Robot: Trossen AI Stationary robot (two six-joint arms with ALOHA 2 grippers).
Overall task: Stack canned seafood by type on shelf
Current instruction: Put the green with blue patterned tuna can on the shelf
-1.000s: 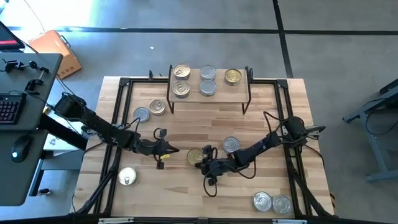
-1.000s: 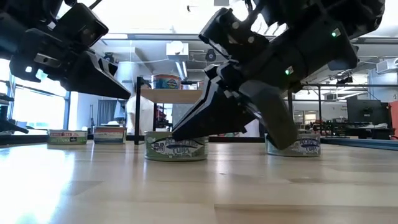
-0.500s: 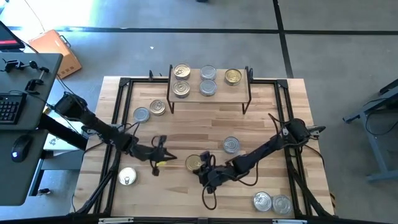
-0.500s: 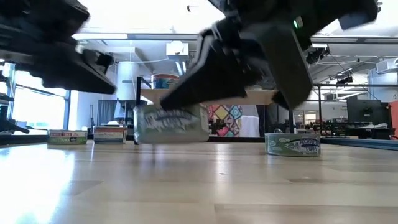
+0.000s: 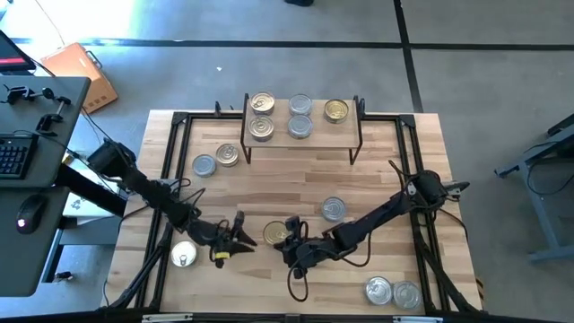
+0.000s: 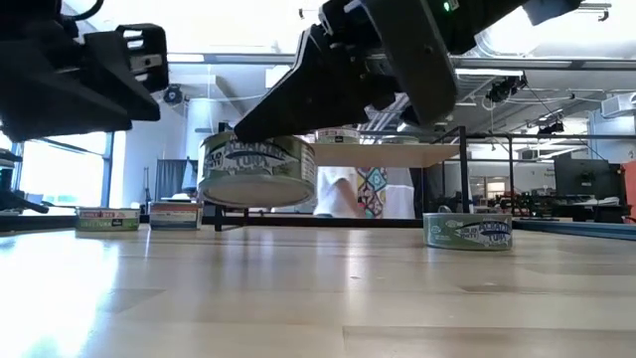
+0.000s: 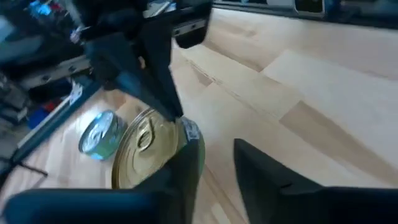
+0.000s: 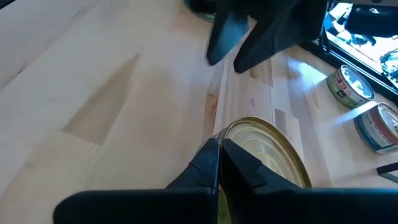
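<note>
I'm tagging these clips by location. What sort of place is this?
Probably a robotics lab or workshop: a desk with keyboard and mouse beside the wooden table, bare concrete floor, and open workspace with monitors behind.

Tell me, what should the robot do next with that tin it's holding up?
Probably hand it to the left gripper, on its way to the shelf. The right gripper is shut on the gold-lidded tin, already clear of the table in the low view, and the shelf holds tins already.

The right tool [image 5: 289, 239] hides part of the held tin's [image 5: 274, 233] lid; labels on the far tins [image 6: 107, 219] are unreadable
</note>
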